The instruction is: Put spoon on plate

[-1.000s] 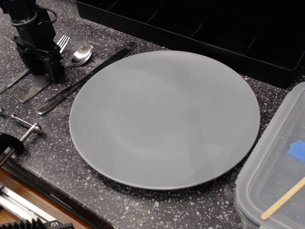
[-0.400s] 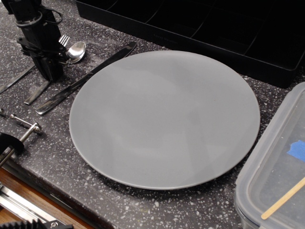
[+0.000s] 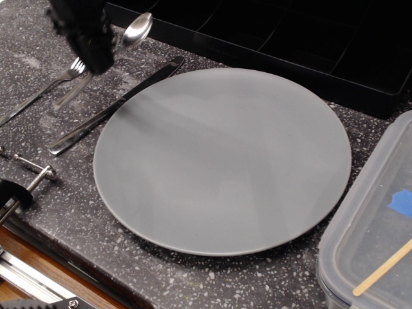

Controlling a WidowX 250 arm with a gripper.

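The large grey plate lies flat in the middle of the dark speckled counter. My black gripper is at the top left, blurred by motion, and is shut on the handle of the silver spoon. The spoon is lifted off the counter, its bowl pointing up and right, its handle slanting down left below the gripper. It hangs above the counter, left of the plate's far-left rim, over the fork and knife.
A silver fork and a flat silver knife lie on the counter left of the plate. A black compartment tray runs along the back. A clear plastic container stands at the right. A metal clamp sits at the left edge.
My gripper closed on the spoon's handle and lifted it up and to the right off the counter. The middle of the fork, which the gripper hid before, now shows.
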